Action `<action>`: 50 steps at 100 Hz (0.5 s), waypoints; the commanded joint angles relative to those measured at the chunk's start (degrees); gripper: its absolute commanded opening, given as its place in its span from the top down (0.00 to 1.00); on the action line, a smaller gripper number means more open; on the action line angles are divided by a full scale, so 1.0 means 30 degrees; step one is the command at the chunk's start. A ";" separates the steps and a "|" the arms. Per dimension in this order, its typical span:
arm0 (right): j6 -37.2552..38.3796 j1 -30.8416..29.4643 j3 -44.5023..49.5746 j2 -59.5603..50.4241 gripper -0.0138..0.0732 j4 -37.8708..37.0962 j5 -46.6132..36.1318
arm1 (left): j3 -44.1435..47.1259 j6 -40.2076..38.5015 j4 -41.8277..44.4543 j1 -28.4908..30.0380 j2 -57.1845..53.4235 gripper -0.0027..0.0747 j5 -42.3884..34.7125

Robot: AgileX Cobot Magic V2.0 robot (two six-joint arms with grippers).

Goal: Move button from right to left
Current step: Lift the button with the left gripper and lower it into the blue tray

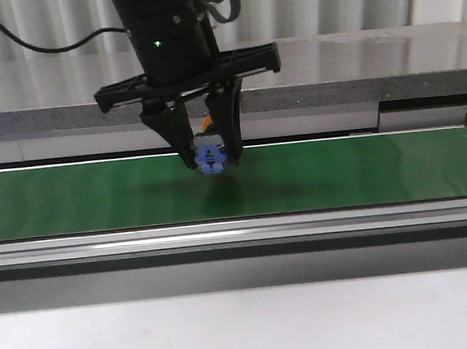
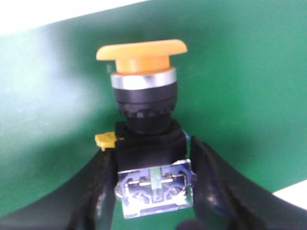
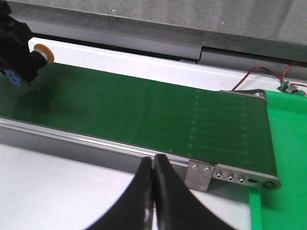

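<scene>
- A green conveyor belt [image 1: 363, 172] is lying across the table between silver side rails [image 1: 302, 227]
- Red and black wires [image 3: 259, 74] are trailing beside a small circuit board [image 3: 289, 88] near the belt's end

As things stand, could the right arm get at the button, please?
Probably not easily. The button is already clamped in the left gripper, held above the green belt, so its black jaws cover the base's sides. The right gripper sits shut, well off along the belt.

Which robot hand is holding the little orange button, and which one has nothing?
The left gripper holds the button above the green belt. The right gripper is shut, holding nothing.
</scene>
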 commanded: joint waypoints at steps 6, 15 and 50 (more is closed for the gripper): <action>-0.0147 0.0030 -0.0467 0.0170 0.92 0.0132 -0.1548 | -0.1738 0.0312 0.1632 -0.0083 -0.1637 0.90 0.1116; -0.0147 0.0030 -0.0467 0.0170 0.92 0.0132 -0.1548 | -0.1833 0.0558 0.2275 0.0113 -0.2132 0.90 0.1468; -0.0147 0.0030 -0.0467 0.0170 0.92 0.0132 -0.1548 | -0.1787 0.3407 0.2275 0.3123 -0.3401 0.90 0.3214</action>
